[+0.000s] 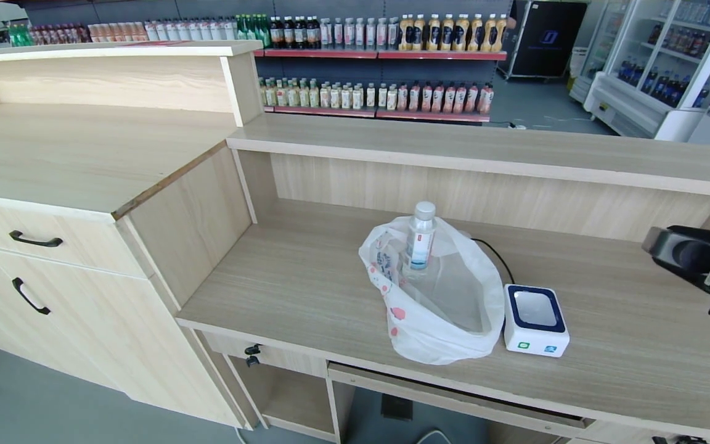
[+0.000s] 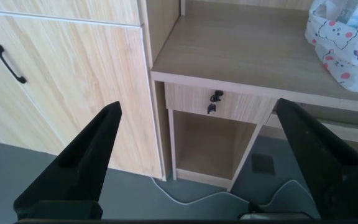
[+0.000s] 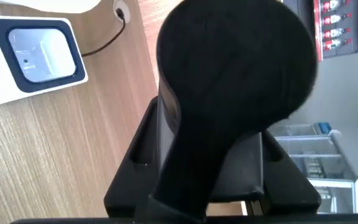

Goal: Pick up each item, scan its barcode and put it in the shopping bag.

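Note:
A white shopping bag (image 1: 435,308) with red prints lies open on the wooden counter (image 1: 306,277). A clear water bottle (image 1: 420,237) with a white cap stands upright inside it. Right beside the bag sits a white scanner box (image 1: 535,320) with a blue-framed window, also seen in the right wrist view (image 3: 33,59). At the counter's far right my right gripper (image 3: 210,155) is shut on a black handheld scanner (image 1: 678,250), which hides its fingers. My left gripper (image 2: 197,106) hangs open and empty, low in front of the counter's left end, with the bag (image 2: 344,43) farther off.
A black cable (image 1: 493,256) runs from the scanner box behind the bag. A raised ledge (image 1: 484,151) backs the counter. A taller cabinet with drawers (image 1: 40,240) stands to the left. A keyed drawer (image 2: 219,102) and an open compartment lie under the counter edge.

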`<state>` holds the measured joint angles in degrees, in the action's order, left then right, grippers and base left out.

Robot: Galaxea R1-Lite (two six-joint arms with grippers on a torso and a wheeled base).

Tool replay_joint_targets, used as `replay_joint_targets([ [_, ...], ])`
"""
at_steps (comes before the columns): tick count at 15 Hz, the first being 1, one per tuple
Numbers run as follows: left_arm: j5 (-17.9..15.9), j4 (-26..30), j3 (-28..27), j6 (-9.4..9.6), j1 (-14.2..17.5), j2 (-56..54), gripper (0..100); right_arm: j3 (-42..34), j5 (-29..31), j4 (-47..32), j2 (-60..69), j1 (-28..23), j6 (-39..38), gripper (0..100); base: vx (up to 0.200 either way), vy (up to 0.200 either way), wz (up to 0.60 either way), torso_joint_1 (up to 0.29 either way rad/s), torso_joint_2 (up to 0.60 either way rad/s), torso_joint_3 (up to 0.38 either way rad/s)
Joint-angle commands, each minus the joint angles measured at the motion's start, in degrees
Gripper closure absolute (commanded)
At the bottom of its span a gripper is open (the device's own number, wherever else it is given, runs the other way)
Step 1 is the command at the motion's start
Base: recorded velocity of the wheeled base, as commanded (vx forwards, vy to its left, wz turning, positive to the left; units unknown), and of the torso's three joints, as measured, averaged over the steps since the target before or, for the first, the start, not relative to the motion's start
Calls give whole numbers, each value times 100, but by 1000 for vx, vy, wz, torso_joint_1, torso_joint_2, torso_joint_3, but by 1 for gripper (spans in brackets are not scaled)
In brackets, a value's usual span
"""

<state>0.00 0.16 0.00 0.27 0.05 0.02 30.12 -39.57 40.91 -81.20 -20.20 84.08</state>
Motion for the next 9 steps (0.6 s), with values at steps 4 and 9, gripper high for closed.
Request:
replay_joint_targets([
  [4, 0, 2, 0, 0, 4, -2, 0, -24, -815, 233, -827, -168, 1058, 100, 0, 0, 0, 0, 0, 0],
  [9, 9, 2, 0, 0, 4, -2, 0, -270, -1264, 75, -1064, -705, 1656, 100, 0, 0, 0, 0, 0, 0],
])
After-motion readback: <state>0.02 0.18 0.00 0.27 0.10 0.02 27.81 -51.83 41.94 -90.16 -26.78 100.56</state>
